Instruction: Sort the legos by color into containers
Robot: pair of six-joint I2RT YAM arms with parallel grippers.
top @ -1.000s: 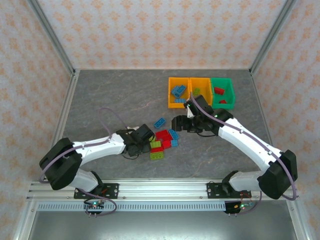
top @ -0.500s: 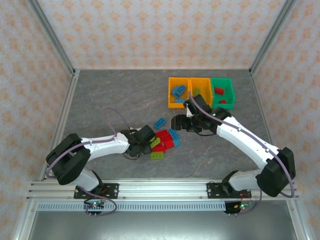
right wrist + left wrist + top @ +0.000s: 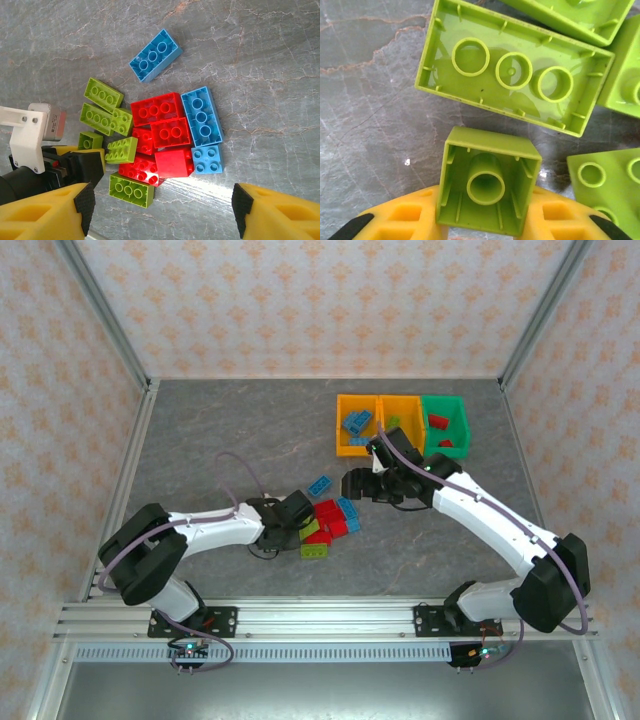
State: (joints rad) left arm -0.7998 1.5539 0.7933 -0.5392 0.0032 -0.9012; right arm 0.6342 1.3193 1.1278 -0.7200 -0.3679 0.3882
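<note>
Worktop: grey marbled worktop (image 3: 230, 440), patterned wallpaper walls on three sides.
Left fingers: the yellow left fingers (image 3: 405, 222) are pinching a small lime brick (image 3: 487, 182). It's square, hollow side facing the wrist cam, clamped by two opposite walls.
Just past it: a long lime brick (image 3: 515, 72), also flipped, long axis running across the view. Close to the held one, but I think not touching.
Pile: rest of the legos (image 3: 165, 135), red, blue and lime mixed, bunched mid-worktop right beside that grip.
Right fingers: the right fingers (image 3: 280, 212) are spread wide and empty, hovering above the pile.
Bins: three in a row, far right. The middle orange bin (image 3: 403, 400) seems to have something green in it, too small to be sure.
Next move (guess): the bins lie up and right of the held brick. The right arm sits between and is nearer, so the carry could get crowded.
</note>
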